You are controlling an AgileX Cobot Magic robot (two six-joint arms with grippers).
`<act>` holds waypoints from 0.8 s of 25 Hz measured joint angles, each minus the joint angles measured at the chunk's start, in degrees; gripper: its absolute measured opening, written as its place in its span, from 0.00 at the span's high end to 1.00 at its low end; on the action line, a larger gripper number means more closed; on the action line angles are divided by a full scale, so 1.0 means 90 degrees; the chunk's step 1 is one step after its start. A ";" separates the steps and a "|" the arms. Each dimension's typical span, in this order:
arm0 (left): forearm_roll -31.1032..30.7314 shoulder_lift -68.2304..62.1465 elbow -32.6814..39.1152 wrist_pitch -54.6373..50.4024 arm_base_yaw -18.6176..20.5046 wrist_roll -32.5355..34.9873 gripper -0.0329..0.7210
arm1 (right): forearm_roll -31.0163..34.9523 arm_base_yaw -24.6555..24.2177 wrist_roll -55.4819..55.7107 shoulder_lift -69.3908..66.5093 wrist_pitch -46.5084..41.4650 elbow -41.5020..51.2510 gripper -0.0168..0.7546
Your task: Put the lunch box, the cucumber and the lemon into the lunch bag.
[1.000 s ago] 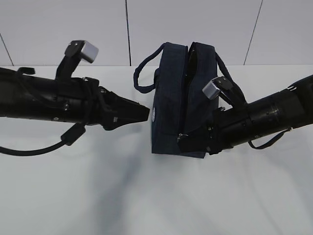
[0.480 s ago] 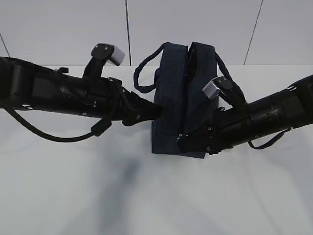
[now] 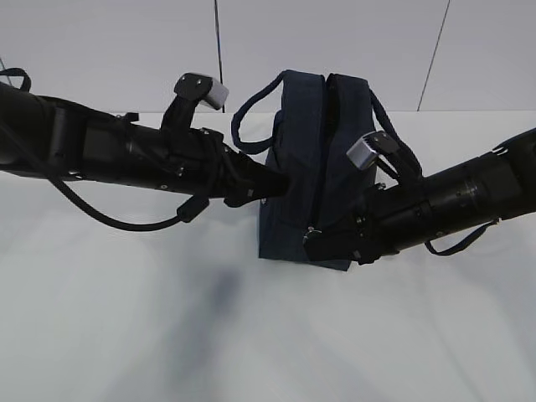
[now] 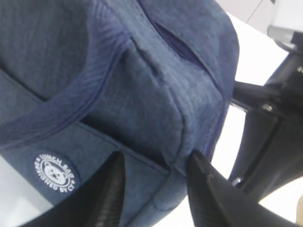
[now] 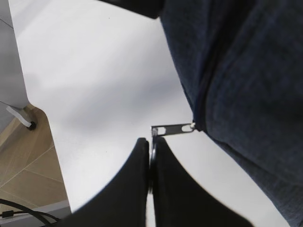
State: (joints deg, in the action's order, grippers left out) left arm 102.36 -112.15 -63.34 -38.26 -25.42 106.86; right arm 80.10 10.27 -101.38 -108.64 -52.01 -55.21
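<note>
The navy lunch bag (image 3: pixel 297 126) stands on its end on the white table, its zipper line facing up and toward me. My left gripper (image 3: pixel 280 184) is open against the bag's left face. In the left wrist view its fingertips (image 4: pixel 154 161) straddle a lower seam of the lunch bag (image 4: pixel 142 94), beside the round white logo (image 4: pixel 56 173). My right gripper (image 3: pixel 310 243) is low at the bag's front corner. Its jaws (image 5: pixel 151 141) are shut on the zipper's ring pull, with the metal pull tab (image 5: pixel 173 128) leading to the lunch bag (image 5: pixel 246 71). The lunch box, cucumber and lemon are out of view.
A loop handle (image 3: pixel 243 126) sticks out to the bag's left and another hangs behind my right arm. White wall panels rise behind the table. The table edge and wooden floor (image 5: pixel 28 161) show at the lower left of the right wrist view.
My left arm has reached rightward from clear of the bag until its tips press on the bag's left face. The right arm and the ring pull have stayed put.
</note>
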 joint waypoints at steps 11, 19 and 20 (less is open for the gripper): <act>-0.0025 -0.0048 -0.0028 -0.0743 -0.0014 -0.0012 0.55 | -0.0005 0.0000 0.0000 0.0000 -0.0013 0.0000 0.98; -0.0081 -0.0048 -0.0028 -0.0692 -0.0014 -0.0021 0.73 | -0.0134 0.0000 0.0015 0.0000 -0.0013 0.0000 0.98; -0.0105 -0.0048 -0.0028 -0.0678 -0.0014 -0.0021 0.79 | -0.0165 0.0000 0.0015 0.0000 -0.0013 0.0000 0.98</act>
State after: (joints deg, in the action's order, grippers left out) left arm 101.42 -112.58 -63.59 -44.36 -25.55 106.66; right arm 78.61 10.27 -101.25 -108.64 -52.13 -55.21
